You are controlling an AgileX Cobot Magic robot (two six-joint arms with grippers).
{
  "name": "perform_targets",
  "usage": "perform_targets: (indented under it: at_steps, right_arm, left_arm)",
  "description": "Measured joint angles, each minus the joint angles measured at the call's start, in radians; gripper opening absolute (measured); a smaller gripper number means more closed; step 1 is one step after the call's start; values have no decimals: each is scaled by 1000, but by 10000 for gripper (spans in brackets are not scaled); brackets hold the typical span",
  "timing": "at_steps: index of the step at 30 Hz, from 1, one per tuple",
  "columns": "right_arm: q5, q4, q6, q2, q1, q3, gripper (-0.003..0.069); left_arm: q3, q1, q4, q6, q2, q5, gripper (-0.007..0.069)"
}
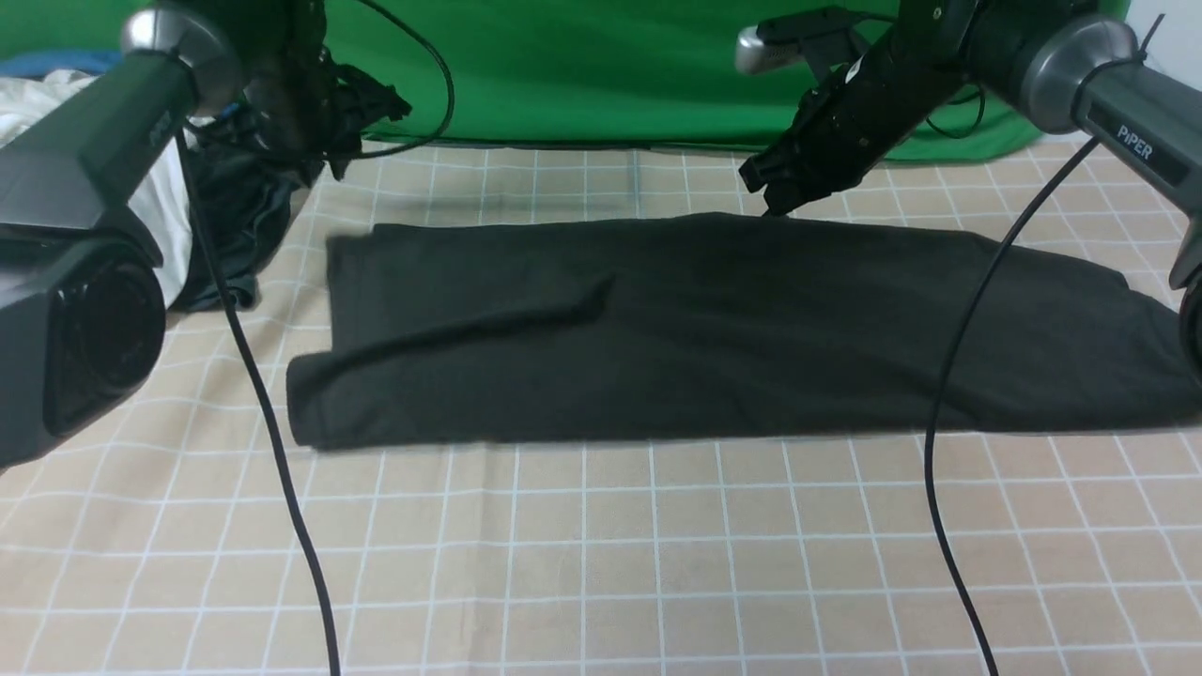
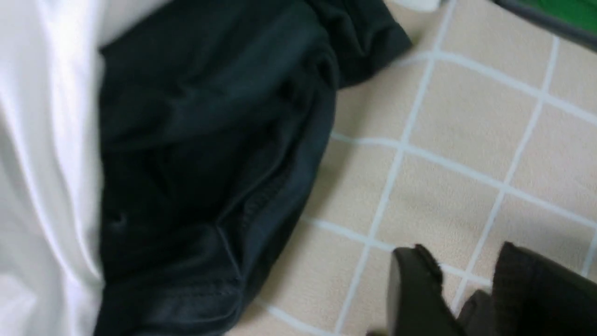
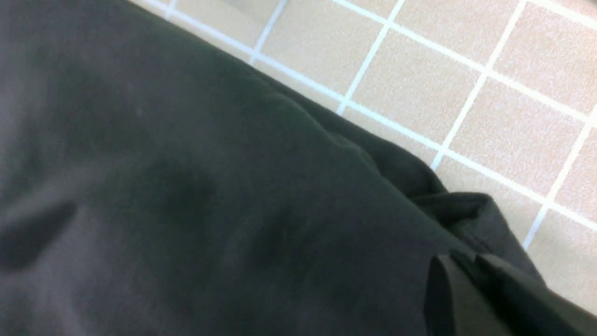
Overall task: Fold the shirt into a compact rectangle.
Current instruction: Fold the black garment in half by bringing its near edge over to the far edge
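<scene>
Touching the far edge of the shirt (image 1: 714, 329), the right gripper (image 1: 767, 205) is seen, its grip not discernible; the left gripper (image 2: 462, 263) is held parted and empty at far left.

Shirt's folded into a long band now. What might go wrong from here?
1. The left fingers stand apart near the other dark garment; closing there would likely grab the wrong cloth.
2. The right fingers reach the shirt only at its far edge; a one-point pull may undo the band.
3. The right arm's cable hangs across the shirt and might drag it.
</scene>
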Motion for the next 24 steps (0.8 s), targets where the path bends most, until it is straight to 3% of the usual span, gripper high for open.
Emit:
perform_targets:
  at_steps: [2,5,6,9,12,18,21,24]
  right_arm:
    - [22,-1,0,0,0,-2,90]
    - [64,-3,0,0,0,-19,91]
    - [80,-3,0,0,-1,-25,91]
    - [166,-4,12,0,-1,-79,91]
    - [224,-7,26,0,-1,-113,87]
    - [262,-36,34,-8,-12,-125,57]
    - [265,-43,37,-13,-20,-124,54]
    - [265,-45,42,-18,-22,-124,53]
  left_arm:
    - [-27,-1,-28,53,-5,55,301]
    - [-52,-13,-95,117,-24,121,281]
    - [-54,-16,-117,138,-32,134,256]
    - [-55,-69,-258,203,-91,152,74]
    - [-50,-132,-307,223,-126,155,22]
    - [88,-247,-170,194,-186,156,11]
    - [150,-218,-101,126,-189,161,12]
    - [180,-121,-105,84,-182,160,13]
